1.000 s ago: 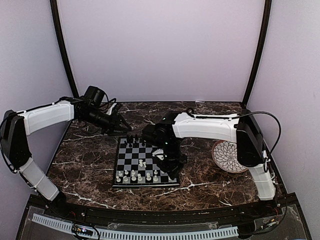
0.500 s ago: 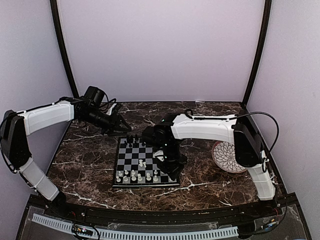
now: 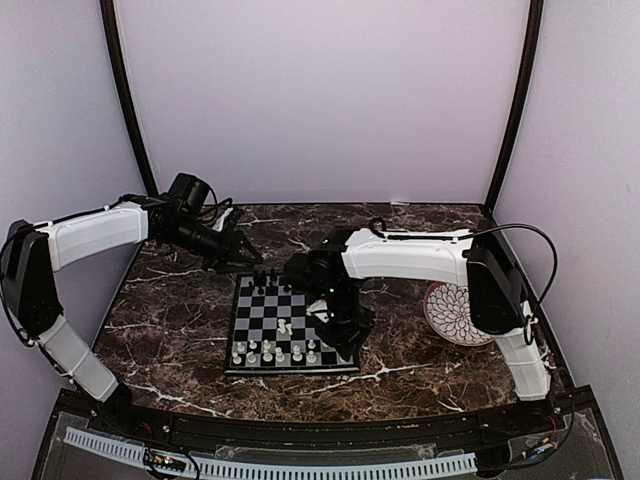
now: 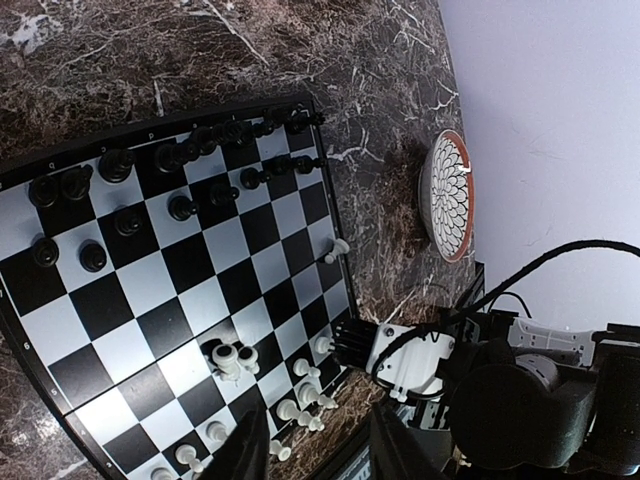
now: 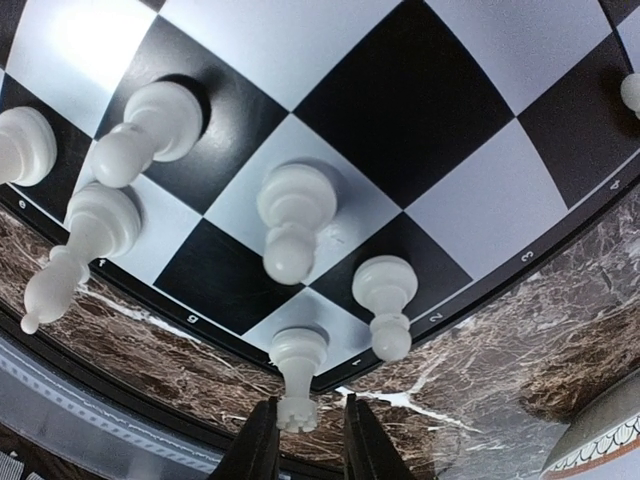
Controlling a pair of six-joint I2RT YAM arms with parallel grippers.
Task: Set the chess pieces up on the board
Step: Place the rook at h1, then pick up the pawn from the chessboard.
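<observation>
The board [image 3: 262, 318] lies mid-table, black pieces [image 3: 270, 283] along its far side and white pieces [image 3: 270, 352] along the near side. My right gripper [image 3: 335, 345] hangs low over the board's near right corner. In the right wrist view a white rook [image 5: 298, 380] stands on the corner square. The right gripper [image 5: 308, 445] is open astride the rook's top, with a gap at the right finger. My left gripper [image 3: 255, 258] hovers past the board's far left corner. In its own view the left gripper [image 4: 320, 450] is open and empty.
A round patterned plate [image 3: 455, 312] sits on the marble table to the right of the board. Two white pieces stand near the board's middle. A white pawn [image 4: 337, 250] stands at the board's right edge. Two white pawns [image 5: 385, 300] stand close beside the rook.
The right gripper's jaws have spread apart around the white rook, which now stands on the corner square. The left arm has not moved.
</observation>
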